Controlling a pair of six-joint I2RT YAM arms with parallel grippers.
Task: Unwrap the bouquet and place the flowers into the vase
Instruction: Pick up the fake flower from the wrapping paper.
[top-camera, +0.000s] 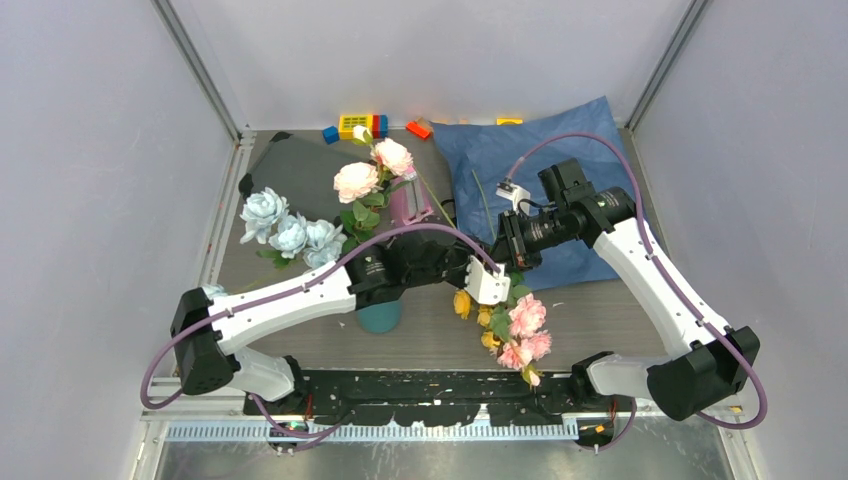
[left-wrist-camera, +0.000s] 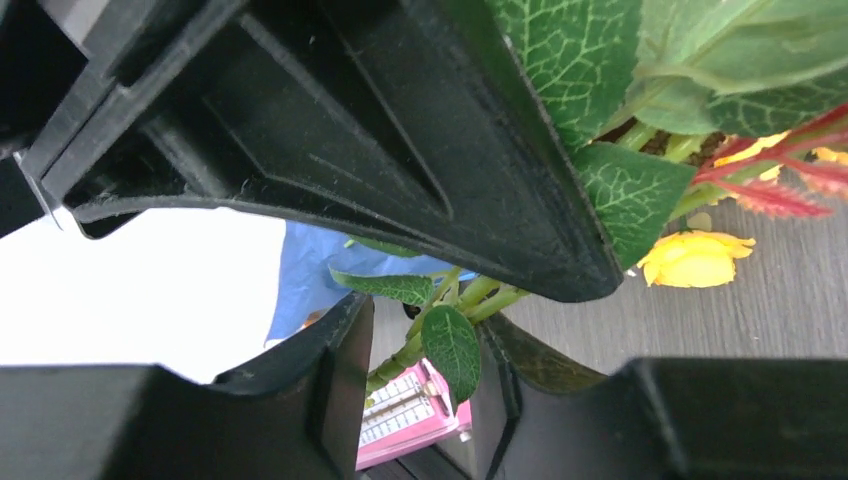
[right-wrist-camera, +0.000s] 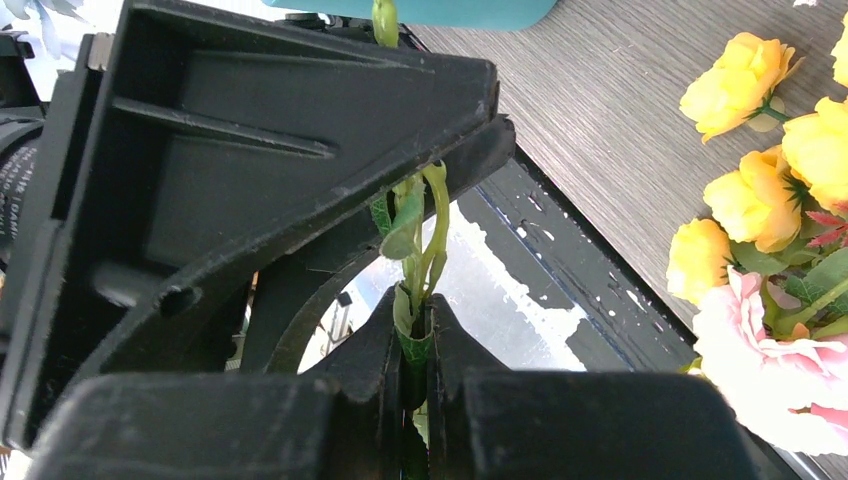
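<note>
Probably light but floppy, the pink-and-yellow artificial flowers (top-camera: 520, 325) sit just right of the teal cylindrical vase (top-camera: 380, 318); right end effector (right-wrist-camera: 420, 300) pinches their green stems (right-wrist-camera: 428, 225), the safest hold; left end effector (left-wrist-camera: 450, 310) gapes around them.

plain pale grey walls (top-camera: 90, 150) enclose a dark woodgrain table (top-camera: 600, 320) (evenly lit).

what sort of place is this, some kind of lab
Probably a robotics lab test cell: plain pale panels on metal rails box in the table, the left arm and right arm are bolted at its near edge, and flowers and toy blocks lie about as props.
</note>
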